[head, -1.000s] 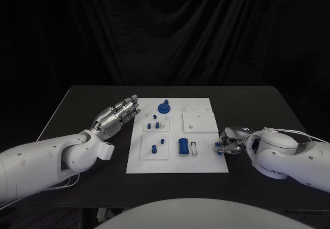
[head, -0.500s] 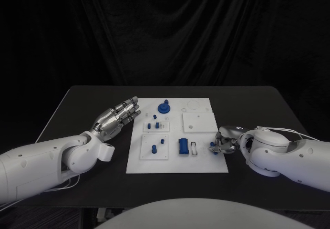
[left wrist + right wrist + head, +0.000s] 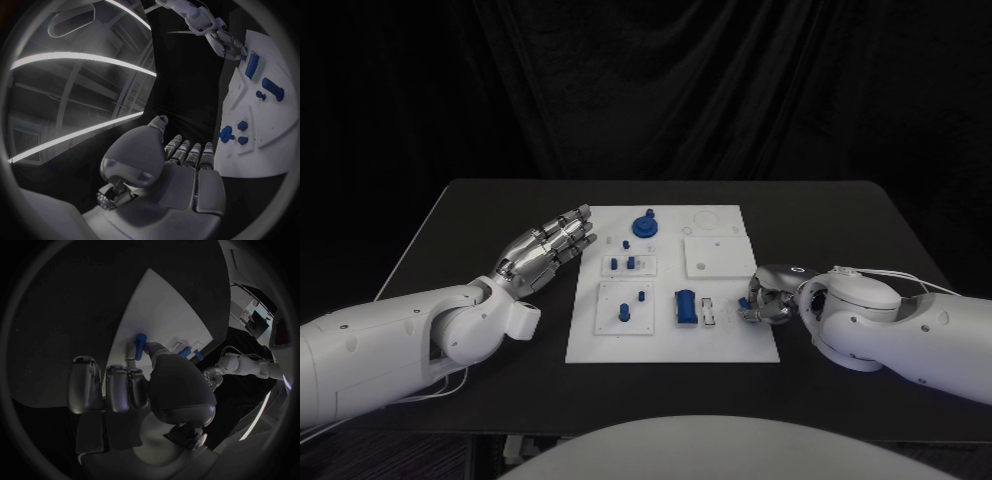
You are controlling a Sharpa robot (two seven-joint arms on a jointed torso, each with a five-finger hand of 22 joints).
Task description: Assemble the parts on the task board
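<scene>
Right hand sits at the right edge of the task board, fingers curled in, pinching a small blue part between thumb and a finger, just above the white plate. That puts it beside the big blue block and the little white piece on the near half of the board. Over on the other side, the left hand hovers by the board's left edge, fingers stretched out and apart, holding nothing.
</scene>
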